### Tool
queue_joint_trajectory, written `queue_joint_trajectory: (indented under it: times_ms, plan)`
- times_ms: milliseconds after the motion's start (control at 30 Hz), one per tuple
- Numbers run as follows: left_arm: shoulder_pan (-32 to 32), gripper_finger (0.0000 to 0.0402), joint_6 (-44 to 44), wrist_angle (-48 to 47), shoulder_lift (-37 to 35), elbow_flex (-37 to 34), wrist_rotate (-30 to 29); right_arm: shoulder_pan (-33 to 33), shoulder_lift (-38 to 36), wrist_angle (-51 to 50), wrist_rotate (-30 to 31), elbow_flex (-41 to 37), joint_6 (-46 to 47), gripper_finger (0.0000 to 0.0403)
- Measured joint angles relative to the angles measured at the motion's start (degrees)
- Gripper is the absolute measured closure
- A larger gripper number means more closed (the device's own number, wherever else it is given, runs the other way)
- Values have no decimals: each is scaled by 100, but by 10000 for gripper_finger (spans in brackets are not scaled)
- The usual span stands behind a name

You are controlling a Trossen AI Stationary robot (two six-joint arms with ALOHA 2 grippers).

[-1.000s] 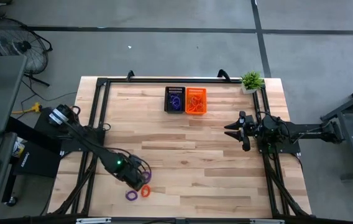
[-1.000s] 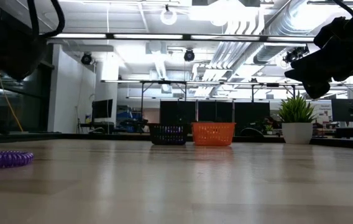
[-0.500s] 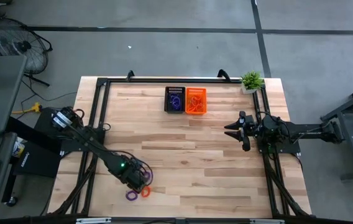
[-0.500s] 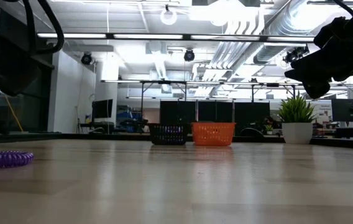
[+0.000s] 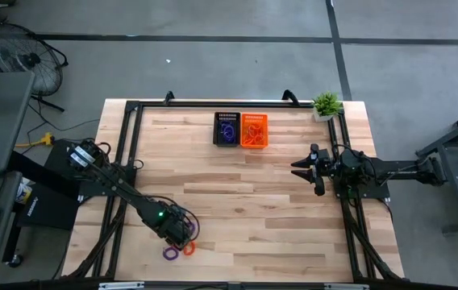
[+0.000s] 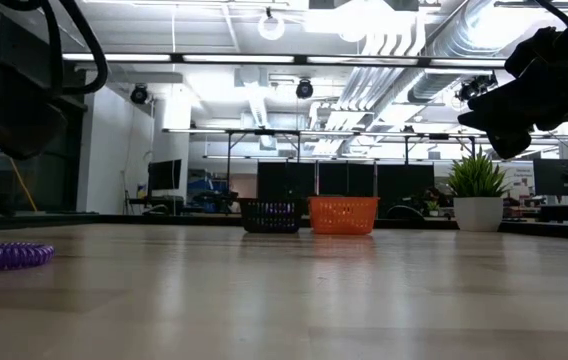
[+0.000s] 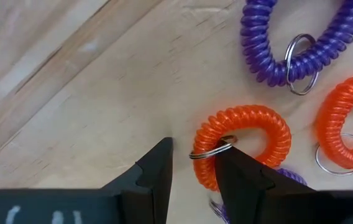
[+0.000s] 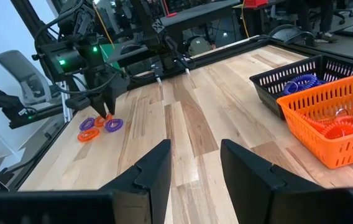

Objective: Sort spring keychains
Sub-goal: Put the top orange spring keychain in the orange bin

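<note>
Several spring keychains lie flat on the table near its near-left corner: an orange one (image 7: 251, 134) with a metal ring, another orange one (image 7: 347, 124) and a purple one (image 7: 288, 40). In the high view they form a small cluster (image 5: 179, 250). My left gripper (image 7: 194, 158) is open just above them, pointing down, its fingers on either side of the first orange coil's ring end. The low view shows one purple coil (image 6: 4, 255). My right gripper (image 8: 192, 162) waits open, high above the table's right side (image 5: 306, 169). My left gripper comes from above, pointing down, with one side of the orange keychain, by its metal ring (image 7: 210, 149), in the gap between its open fingers. One finger (image 7: 238, 171) overlaps the coil in the picture; whether it touches, I cannot tell. The keychain lies flat on the table.
A black basket (image 5: 227, 129) with purple coils and an orange basket (image 5: 254, 130) with orange coils stand side by side at the far edge. A small potted plant (image 5: 326, 105) stands at the far right corner. Bare wood lies across the table's middle.
My left gripper has moved down and slightly toward the near edge, closing in on the keychain cluster. The keychains and my right arm have kept still.
</note>
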Motion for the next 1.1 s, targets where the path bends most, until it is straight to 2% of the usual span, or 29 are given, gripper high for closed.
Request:
queue_joint_trajectory:
  times_ms: [133,333,433,567,833,1100]
  plan:
    - [-2,304,18,3,7,-2,-10,0,0,0,2,0,-2,269]
    - [-4,365,18,22,13,-7,-3,-1,0,0,2,0,-2,269]
    - [-7,382,20,54,15,-7,3,-2,0,0,2,0,0,269]
    - [-7,381,135,-125,-43,103,-87,-1,0,0,2,0,-2,269]
    - [172,388,377,-1012,-640,401,-762,-1,0,0,2,0,0,269]
    - [669,389,1218,-2082,-1341,1023,-1340,-2,0,0,2,0,0,269]
